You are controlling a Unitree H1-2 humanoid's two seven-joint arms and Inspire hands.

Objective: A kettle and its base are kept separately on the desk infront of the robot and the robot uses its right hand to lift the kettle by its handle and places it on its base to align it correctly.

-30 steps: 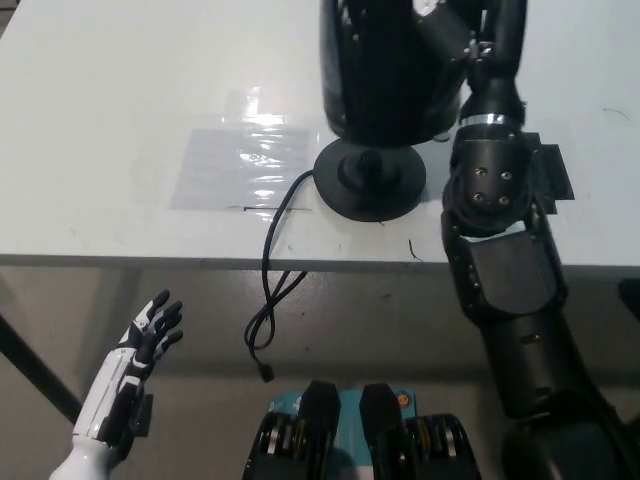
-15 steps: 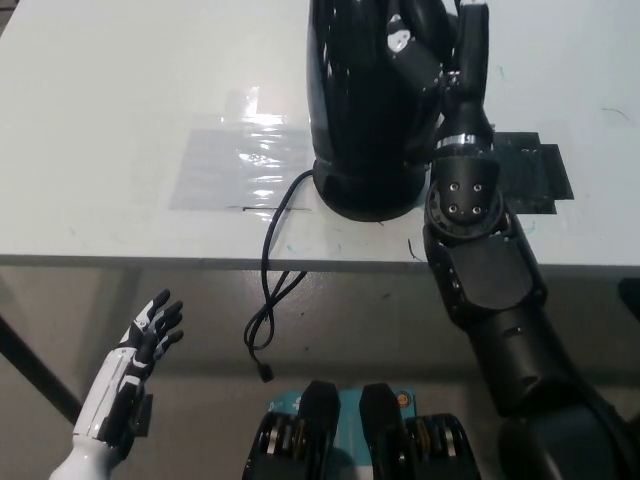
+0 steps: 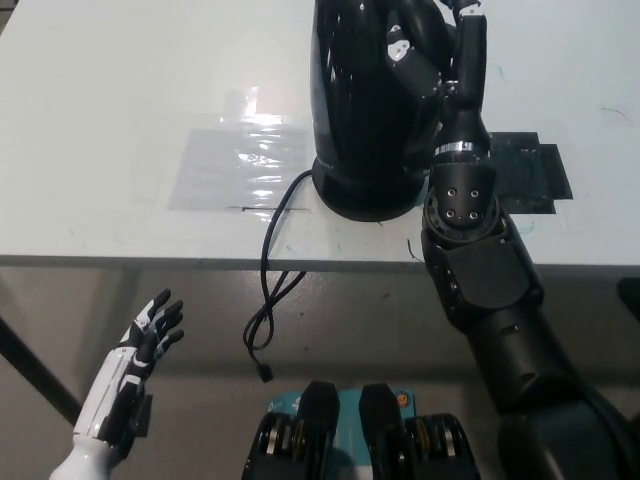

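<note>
A white desk (image 3: 120, 120) fills the upper part of the head view, its front edge running straight across the middle, with a grey-brown floor (image 3: 380, 330) below it. A clear shiny sheet (image 3: 240, 165) lies flat on the desk left of centre, and a dark patch (image 3: 535, 170) lies on the desk to the right, partly covered by the black arm.

The black kettle (image 3: 365, 110) stands upright on its round black base (image 3: 365, 195) near the desk's front edge, between the sheet and the dark patch; only the base's lower rim shows beneath the kettle body. A black cord (image 3: 268, 290) leaves the base on its left side, crosses the desk edge and hangs down to the floor in a loop.

The right hand (image 3: 420, 45) is at the kettle's upper right, and its fingers (image 3: 400, 55) look curled around the handle, though black on black makes the exact grip hard to read.

The white left hand (image 3: 135, 370) rests low at the lower left, off the desk, fingers spread and holding nothing.
</note>
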